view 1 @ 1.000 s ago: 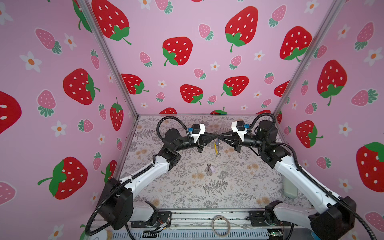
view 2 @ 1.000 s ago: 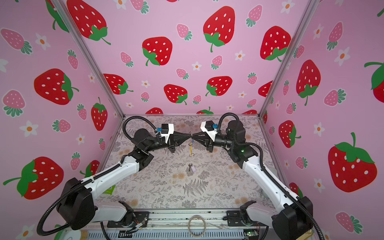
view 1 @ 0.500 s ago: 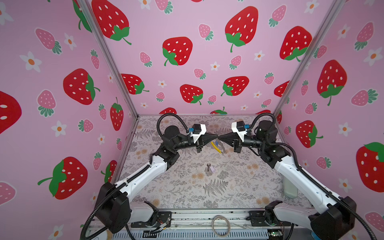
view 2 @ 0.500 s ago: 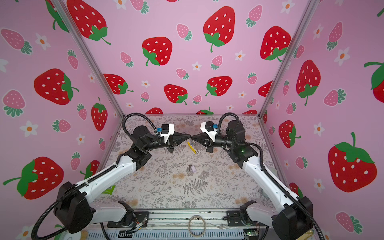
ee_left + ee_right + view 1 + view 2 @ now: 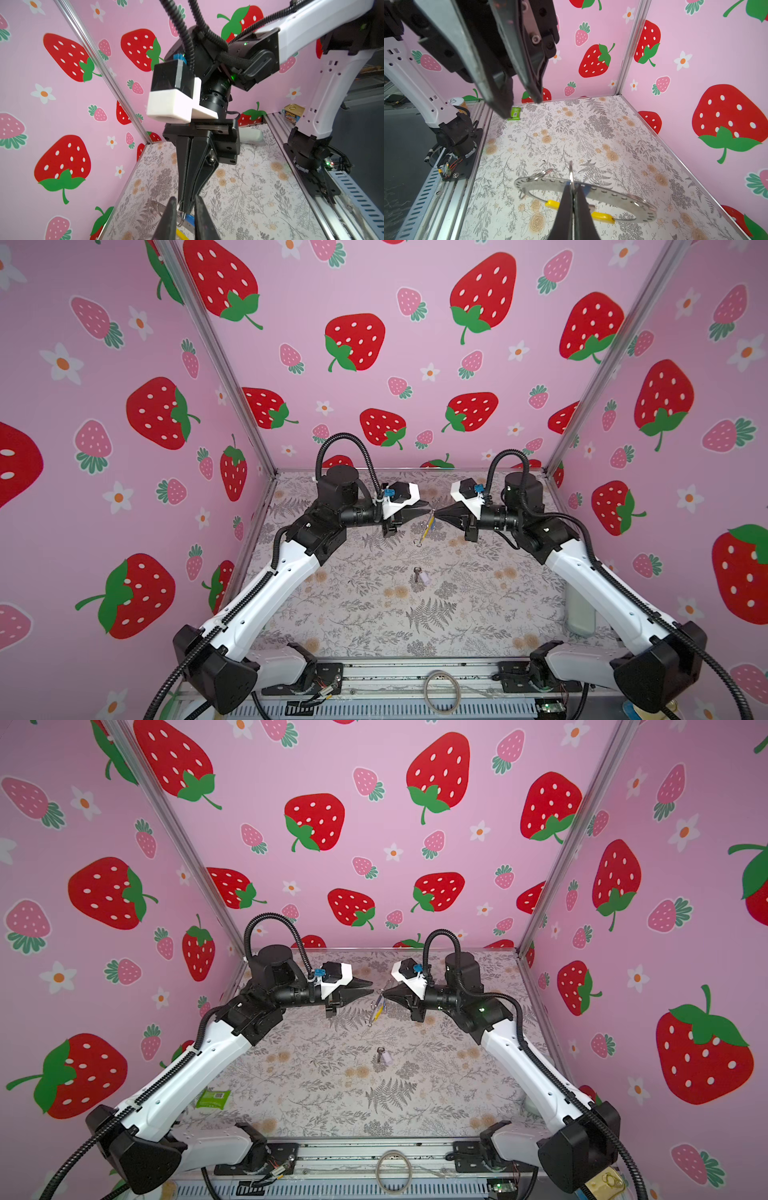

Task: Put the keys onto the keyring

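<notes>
My right gripper [image 5: 572,187] is shut on a small metal loop [image 5: 571,172] of the keyring [image 5: 612,196], a flat grey perforated ring with a yellow section [image 5: 602,216], held in the air over the table's middle [image 5: 424,527]. A blue tag [image 5: 190,218] shows right behind those fingers; whether that key is on the ring I cannot tell. My left gripper [image 5: 185,199] faces it tip to tip, jaws slightly open just short of the right fingertips and loop. The key with the lilac tag [image 5: 419,575] [image 5: 384,1056] lies on the table below.
A plain pale hoop [image 5: 441,691] lies on the front rail. A green packet [image 5: 212,1098] sits near the left arm's base, a white bottle [image 5: 580,610] by the right wall, a tin [image 5: 292,113] beyond the table's edge. Pink walls close three sides.
My left gripper has gone from shut to slightly open and drawn back a little. My right gripper has closed on the loop. The keyring has swung from hanging straight to tilted.
</notes>
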{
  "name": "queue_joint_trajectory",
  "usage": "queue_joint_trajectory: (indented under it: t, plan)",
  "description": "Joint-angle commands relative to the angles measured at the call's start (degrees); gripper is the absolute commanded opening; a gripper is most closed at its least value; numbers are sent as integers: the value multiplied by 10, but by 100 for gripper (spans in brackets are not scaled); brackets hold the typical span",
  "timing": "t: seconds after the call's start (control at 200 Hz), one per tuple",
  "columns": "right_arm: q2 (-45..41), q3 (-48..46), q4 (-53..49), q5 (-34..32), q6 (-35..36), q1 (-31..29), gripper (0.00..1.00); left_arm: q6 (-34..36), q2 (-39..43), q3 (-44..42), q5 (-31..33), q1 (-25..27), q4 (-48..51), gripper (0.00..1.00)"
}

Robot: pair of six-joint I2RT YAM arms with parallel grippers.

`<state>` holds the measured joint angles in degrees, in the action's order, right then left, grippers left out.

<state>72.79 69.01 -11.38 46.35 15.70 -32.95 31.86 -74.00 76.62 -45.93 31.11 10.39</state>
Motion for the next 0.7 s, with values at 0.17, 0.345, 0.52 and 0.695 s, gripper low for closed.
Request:
queue_joint_trajectory:
  t: [0.17, 0.345, 0.52, 0.695]
  plan:
    - [27, 63, -118, -62, 85, -37, 0, 70, -30, 44, 12, -3, 129, 23]
    - [41, 88, -156, -94, 108, -54, 0, 82, -33, 52, 26, -3, 155, 24]
    - [51, 105, -171, -112, 119, -71, 0, 89, -34, 51, 33, -2, 171, 24]
    - [58, 120, -186, -122, 129, -84, 0, 93, -38, 51, 42, -2, 177, 24]
